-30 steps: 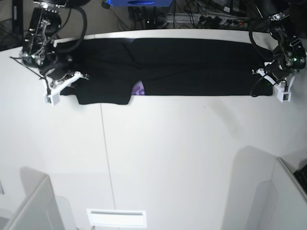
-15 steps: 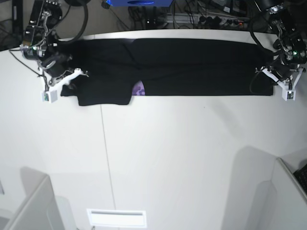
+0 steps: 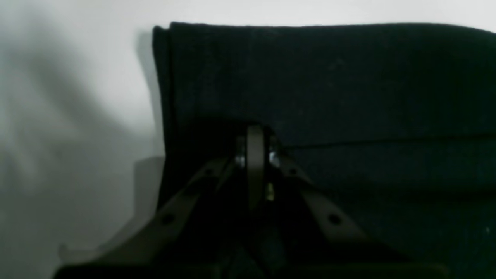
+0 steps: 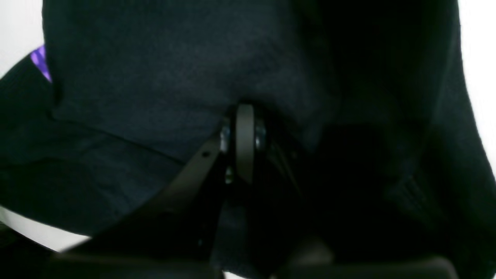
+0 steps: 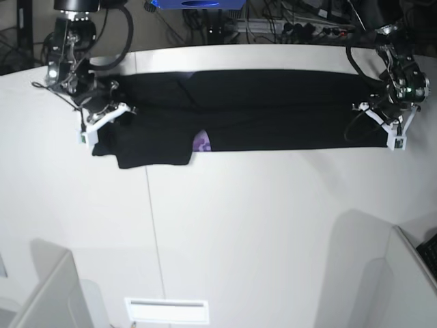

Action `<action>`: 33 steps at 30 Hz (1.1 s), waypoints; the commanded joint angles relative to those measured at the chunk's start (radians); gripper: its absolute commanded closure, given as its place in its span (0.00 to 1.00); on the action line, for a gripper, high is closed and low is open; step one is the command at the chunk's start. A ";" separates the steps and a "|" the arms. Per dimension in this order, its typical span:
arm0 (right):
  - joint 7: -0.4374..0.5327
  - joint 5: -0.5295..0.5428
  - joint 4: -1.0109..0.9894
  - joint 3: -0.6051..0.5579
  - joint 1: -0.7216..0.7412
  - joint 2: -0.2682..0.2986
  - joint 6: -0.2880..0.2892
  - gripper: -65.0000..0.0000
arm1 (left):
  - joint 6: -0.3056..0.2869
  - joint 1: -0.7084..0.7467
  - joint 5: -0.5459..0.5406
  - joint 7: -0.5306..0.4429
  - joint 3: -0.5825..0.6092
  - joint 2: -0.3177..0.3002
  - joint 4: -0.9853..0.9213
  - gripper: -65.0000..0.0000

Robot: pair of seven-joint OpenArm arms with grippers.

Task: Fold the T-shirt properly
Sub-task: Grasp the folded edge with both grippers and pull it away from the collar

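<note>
- We see a white desk [image 5: 239, 225], cables behind its far edge
- The T-shirt [image 5: 273, 109] lies stretched; left pincer [image 5: 390, 133] and right pincer [image 5: 102, 123] each clenched on it

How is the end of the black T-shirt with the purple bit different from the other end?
The large black cloth T-shirt lies stretched across the white table. Its end at the right gripper is bumpy, with a flap sticking out and a purple print peeking; its end at the left gripper is straight and plain black. Both ends are pinched.
</note>
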 commanded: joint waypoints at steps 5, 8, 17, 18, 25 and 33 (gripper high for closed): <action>-0.023 -0.078 -0.107 -0.001 0.106 0.010 -0.029 1.00 | 0.014 -0.117 0.110 0.066 0.008 0.001 -0.113 1.00; -0.023 -0.078 -0.135 -0.001 0.168 0.010 -0.029 1.00 | 0.014 -0.205 0.130 0.066 0.010 0.001 -0.169 1.00; -0.095 -0.067 0.065 0.001 0.209 0.001 -0.024 1.00 | 0.011 -0.311 0.131 0.144 -0.001 -0.008 -0.059 1.00; -0.116 -0.067 0.096 0.001 0.209 -0.001 -0.024 1.00 | 0.010 -0.312 0.130 0.165 -0.010 -0.014 -0.027 1.00; -0.153 -0.065 0.277 0.001 0.142 -0.029 -0.023 1.00 | -0.089 -0.260 -0.131 0.362 -0.219 -0.074 0.220 1.00; -0.050 -0.067 0.349 -0.010 -0.016 -0.048 -0.020 1.00 | -0.112 -0.080 -0.314 0.286 -0.391 -0.094 0.245 1.00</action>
